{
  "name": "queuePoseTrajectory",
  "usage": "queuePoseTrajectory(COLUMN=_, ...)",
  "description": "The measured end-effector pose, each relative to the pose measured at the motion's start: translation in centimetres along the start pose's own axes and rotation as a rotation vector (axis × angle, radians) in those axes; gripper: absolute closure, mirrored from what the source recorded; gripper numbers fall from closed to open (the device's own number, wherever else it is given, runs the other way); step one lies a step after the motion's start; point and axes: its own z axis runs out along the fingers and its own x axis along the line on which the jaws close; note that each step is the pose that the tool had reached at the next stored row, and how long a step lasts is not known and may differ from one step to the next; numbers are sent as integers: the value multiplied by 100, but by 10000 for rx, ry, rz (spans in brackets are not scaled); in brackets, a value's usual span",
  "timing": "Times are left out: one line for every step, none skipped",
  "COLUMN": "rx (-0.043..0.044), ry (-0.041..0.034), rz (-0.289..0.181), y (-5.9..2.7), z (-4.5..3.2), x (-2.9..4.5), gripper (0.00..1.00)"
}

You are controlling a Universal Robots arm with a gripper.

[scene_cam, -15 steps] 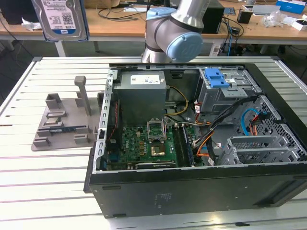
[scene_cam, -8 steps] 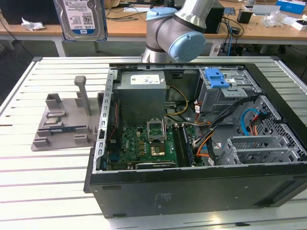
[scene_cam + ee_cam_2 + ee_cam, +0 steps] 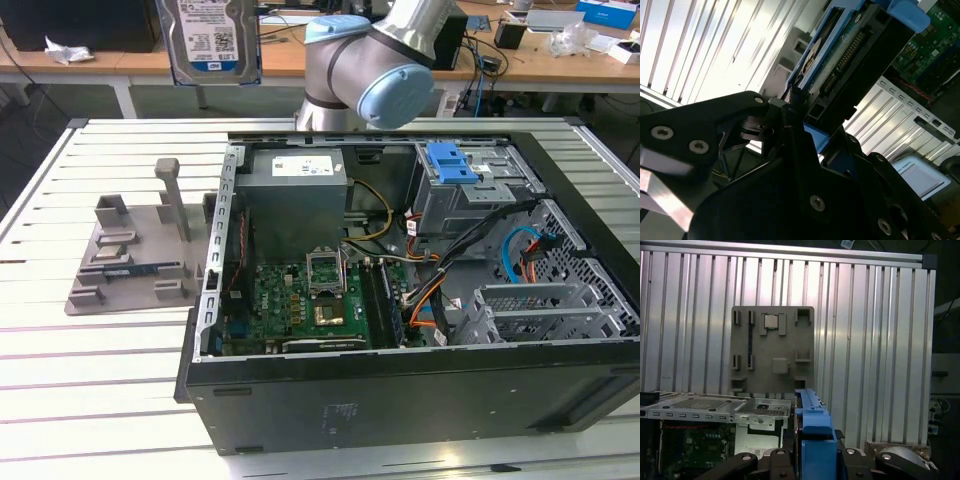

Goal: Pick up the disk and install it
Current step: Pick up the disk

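Disk of silver metal, with a white-and-blue label and a blue plastic frame [image 3: 213, 40], hangs high in the air. It is over the far edge of the silver slatted counter [image 3: 100, 400], toward the exterior view's left. The grey and light-blue robot arm [image 3: 370, 70] stands at the far side of the open black computer case [image 3: 400, 400]. Its round joint bends above the case, and its tube goes up out of the top of the exterior view.

In the second wrist view the black jaws are closed tight on one end of the disk [image 3: 840, 55]. The rest of it sticks out past them. In the first wrist view the blue edge of the disk [image 3: 812, 430] sits right between the jaws.

In the exterior view the disk stands upright with its long side going up and down. Its label side faces the camera.

Below, a grey plastic tray [image 3: 130, 260] lies on the counter, just beside the case on the exterior view's left. Inside the case are a green circuit board [image 3: 300, 300] and a grey metal box with a white sticker [image 3: 295, 200].
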Motion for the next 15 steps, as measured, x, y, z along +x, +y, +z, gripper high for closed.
queuePoseTrajectory(rx=-3, ry=0, rz=0, y=-45, z=-2, x=2, gripper=63)
queuePoseTrajectory(rx=-4, ry=-1, rz=1, y=-81, z=-2, x=5, gripper=63)
queuePoseTrajectory(rx=-10, ry=-1, rz=1, y=-136, z=-4, x=8, gripper=63)
queuePoseTrajectory(rx=-12, ry=-2, rz=0, y=-169, z=-4, x=13, gripper=63)
queuePoseTrajectory(rx=-16, ry=-2, rz=0, y=-183, z=-5, x=25, gripper=63)
queuePoseTrajectory(rx=-17, ry=-2, rz=1, y=-193, z=-4, x=44, gripper=63)
queuePoseTrajectory(rx=-19, ry=-1, rz=1, y=-196, z=-5, x=58, gripper=63)
queuePoseTrajectory(rx=-20, ry=-2, rz=1, y=-200, z=-5, x=82, gripper=63)
queuePoseTrajectory(rx=-21, ry=-1, rz=0, y=-203, z=-5, x=97, gripper=63)
queuePoseTrajectory(rx=-21, ry=-2, rz=0, y=-205, z=-5, x=110, gripper=63)
queuePoseTrajectory(rx=-21, ry=-1, rz=1, y=-209, z=-5, x=128, gripper=63)
queuePoseTrajectory(rx=-21, ry=-2, rz=2, y=-211, z=-5, x=149, gripper=63)
queuePoseTrajectory(rx=-22, ry=-2, rz=2, y=-212, z=-5, x=168, gripper=63)
queuePoseTrajectory(rx=-22, ry=-2, rz=-1, y=-213, z=-4, x=200, gripper=63)
queuePoseTrajectory(rx=-21, ry=-2, rz=1, y=-212, z=-4, x=223, gripper=63)
